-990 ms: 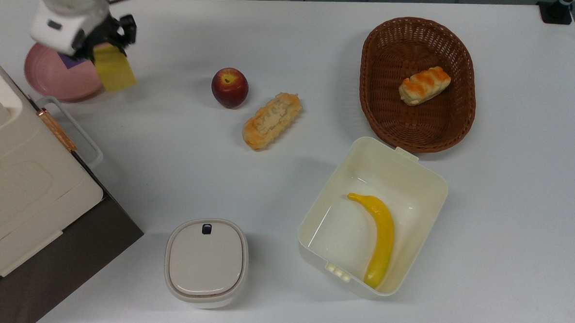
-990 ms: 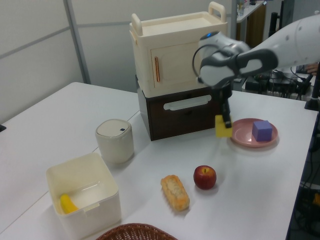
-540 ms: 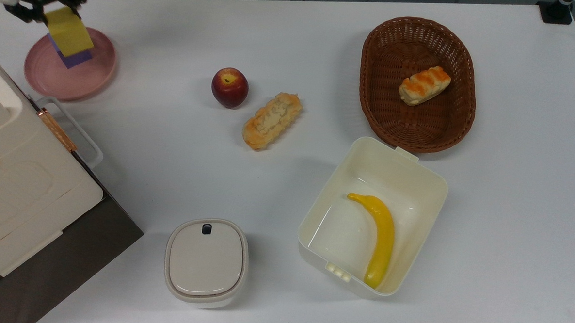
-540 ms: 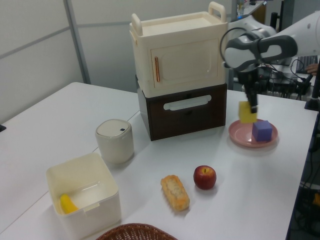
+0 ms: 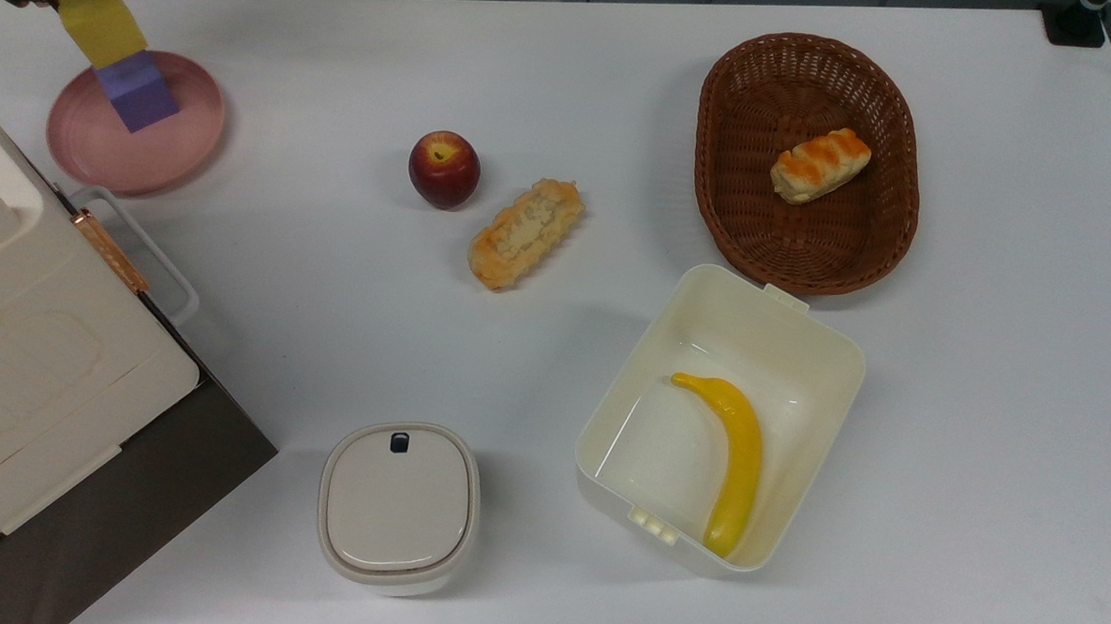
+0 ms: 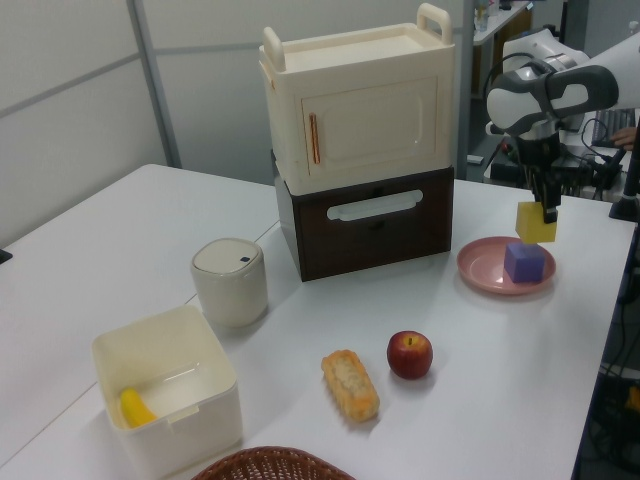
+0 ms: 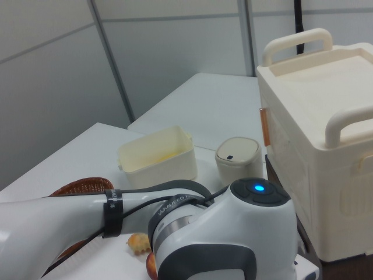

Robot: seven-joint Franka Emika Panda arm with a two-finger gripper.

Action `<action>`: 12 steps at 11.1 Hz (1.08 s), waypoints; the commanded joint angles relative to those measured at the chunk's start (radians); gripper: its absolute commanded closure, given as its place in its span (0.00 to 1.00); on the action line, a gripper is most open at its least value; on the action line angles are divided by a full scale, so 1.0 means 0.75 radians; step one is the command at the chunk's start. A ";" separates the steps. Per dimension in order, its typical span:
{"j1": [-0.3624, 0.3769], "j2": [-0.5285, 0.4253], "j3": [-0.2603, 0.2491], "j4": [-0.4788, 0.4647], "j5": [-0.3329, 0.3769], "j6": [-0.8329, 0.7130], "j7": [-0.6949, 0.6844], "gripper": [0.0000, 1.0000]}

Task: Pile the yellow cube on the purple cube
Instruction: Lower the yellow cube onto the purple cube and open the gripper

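White worktop (image 5: 620, 118) with a pink plate (image 6: 480, 272) at its edge. The pincer (image 6: 545, 208), closed on the yellow cube (image 6: 536, 222), holds it just above the purple cube (image 6: 525, 262) on the plate. Step: alignment; next, a straight descent, then release.

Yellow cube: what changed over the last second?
The jaws carried the yellow cube from beside the pink plate to above the purple cube, lifting it; in the left view a gap separates them. The grip is unchanged. The purple cube, plate and apple stayed put.
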 commanded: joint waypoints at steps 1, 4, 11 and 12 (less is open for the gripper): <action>0.010 -0.006 0.012 -0.032 -0.021 0.026 0.005 0.48; 0.012 0.023 0.012 -0.028 -0.021 0.104 0.003 0.41; 0.016 0.017 0.021 -0.010 -0.011 0.063 0.011 0.00; 0.022 0.003 0.023 0.033 -0.010 0.012 0.041 0.00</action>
